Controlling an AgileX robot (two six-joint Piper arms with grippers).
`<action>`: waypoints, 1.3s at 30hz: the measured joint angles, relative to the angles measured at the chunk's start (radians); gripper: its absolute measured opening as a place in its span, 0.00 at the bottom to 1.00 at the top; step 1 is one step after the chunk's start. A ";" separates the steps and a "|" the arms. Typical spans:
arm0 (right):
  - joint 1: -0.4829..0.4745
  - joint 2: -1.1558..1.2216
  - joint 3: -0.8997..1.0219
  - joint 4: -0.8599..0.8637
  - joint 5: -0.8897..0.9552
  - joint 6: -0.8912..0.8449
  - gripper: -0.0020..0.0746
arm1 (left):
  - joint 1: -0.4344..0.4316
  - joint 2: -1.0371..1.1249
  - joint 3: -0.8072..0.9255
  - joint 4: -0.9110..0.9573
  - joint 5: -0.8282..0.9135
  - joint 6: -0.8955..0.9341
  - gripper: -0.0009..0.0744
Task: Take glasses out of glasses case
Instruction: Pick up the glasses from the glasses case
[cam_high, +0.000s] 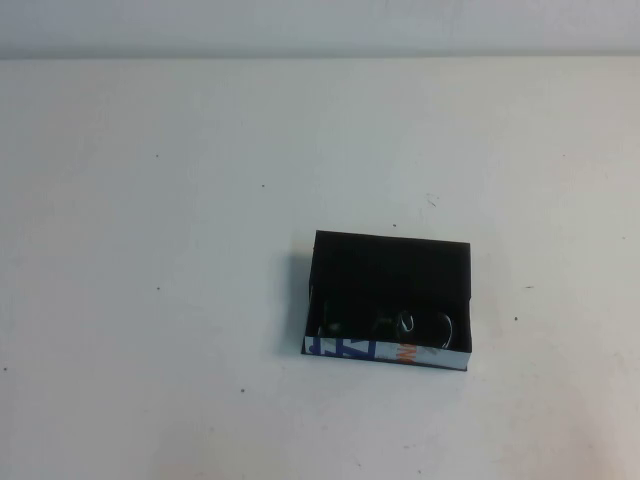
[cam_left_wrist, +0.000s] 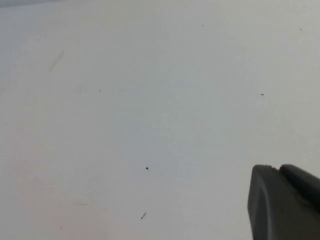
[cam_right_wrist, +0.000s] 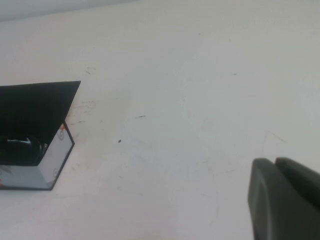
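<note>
The glasses case (cam_high: 352, 348) is an open black box right of the table's middle, its white strip with blue letters and an orange mark facing the near side. The dark glasses (cam_high: 408, 325) lie inside along the near wall. The right wrist view shows the case (cam_right_wrist: 56, 152) with part of the glasses (cam_right_wrist: 20, 146) in it. My right gripper (cam_right_wrist: 275, 161) is shut and empty, above bare table apart from the case. My left gripper (cam_left_wrist: 278, 169) is shut and empty over bare table. Neither gripper shows in the high view.
The white table (cam_high: 150, 250) bears small dark specks and faint scuff marks. Its far edge meets a pale wall (cam_high: 320, 25) at the back.
</note>
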 joint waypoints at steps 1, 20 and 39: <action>0.000 0.000 0.000 0.000 0.000 0.000 0.00 | 0.000 0.000 0.000 0.000 0.000 0.000 0.01; 0.000 0.000 0.000 0.000 0.002 0.000 0.00 | 0.000 0.000 0.000 0.000 0.000 0.000 0.01; 0.000 0.000 0.000 0.261 0.002 0.000 0.00 | 0.000 0.000 0.000 0.000 0.000 0.000 0.01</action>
